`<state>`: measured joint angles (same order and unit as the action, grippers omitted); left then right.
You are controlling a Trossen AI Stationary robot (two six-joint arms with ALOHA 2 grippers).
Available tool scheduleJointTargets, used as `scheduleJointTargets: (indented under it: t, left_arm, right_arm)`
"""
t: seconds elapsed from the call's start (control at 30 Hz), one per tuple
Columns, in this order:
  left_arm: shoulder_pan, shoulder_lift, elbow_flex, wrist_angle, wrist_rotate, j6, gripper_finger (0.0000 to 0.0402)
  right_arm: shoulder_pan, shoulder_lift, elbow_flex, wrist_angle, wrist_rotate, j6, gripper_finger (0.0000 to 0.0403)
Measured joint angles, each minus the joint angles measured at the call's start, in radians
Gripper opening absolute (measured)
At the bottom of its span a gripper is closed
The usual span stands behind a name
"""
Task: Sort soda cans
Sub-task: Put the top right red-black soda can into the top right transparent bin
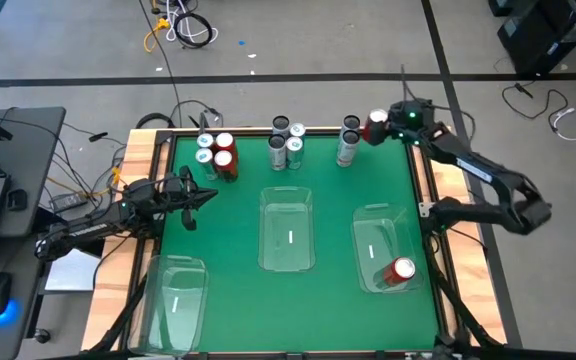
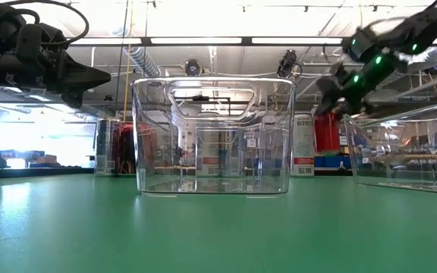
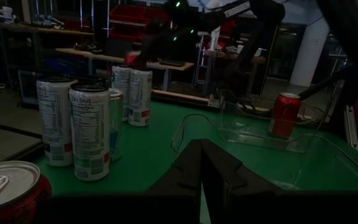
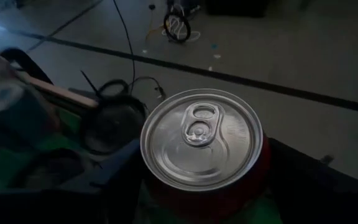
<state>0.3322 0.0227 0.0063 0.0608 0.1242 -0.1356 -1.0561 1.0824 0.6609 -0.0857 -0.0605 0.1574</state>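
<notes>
Held by the right gripper (image 4: 204, 186), jaws closed on either side, lifted off the table: red soda can (image 4: 202, 146), upright over the far edge of the green table (image 1: 318, 170). Judged rigid, smooth, slippery, dentable; best gripped mid-wall. Left gripper (image 1: 205, 197): pressed together, empty, waiting.

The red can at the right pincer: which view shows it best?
The right wrist view: the red can fills the picture, its lid and tab plain, between the right pincer's dark fingers. The high view shows it small at the table's far edge. The low view shows only a red patch behind the arm. The left wrist view barely shows it.
</notes>
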Motion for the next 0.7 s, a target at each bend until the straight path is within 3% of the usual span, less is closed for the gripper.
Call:
scheduleJointTargets:
  t: [0.23, 0.5, 0.7]
  left_arm:
    - [0.000, 0.000, 0.000, 0.000, 0.000, 0.000, 0.0012]
    - [0.000, 0.000, 0.000, 0.000, 0.000, 0.000, 0.0012]
    - [0.000, 0.000, 0.000, 0.000, 0.000, 0.000, 0.0012]
  right_arm:
    - [0.111, -0.276, 0.096, -0.330, 0.101, 0.037, 0.0281]
    - [0.387, -0.561, 0.112, -0.599, 0.252, 0.209, 0.0281]
    - [0.582, -0.664, 0.113, -0.711, 0.257, 0.296, 0.0281]
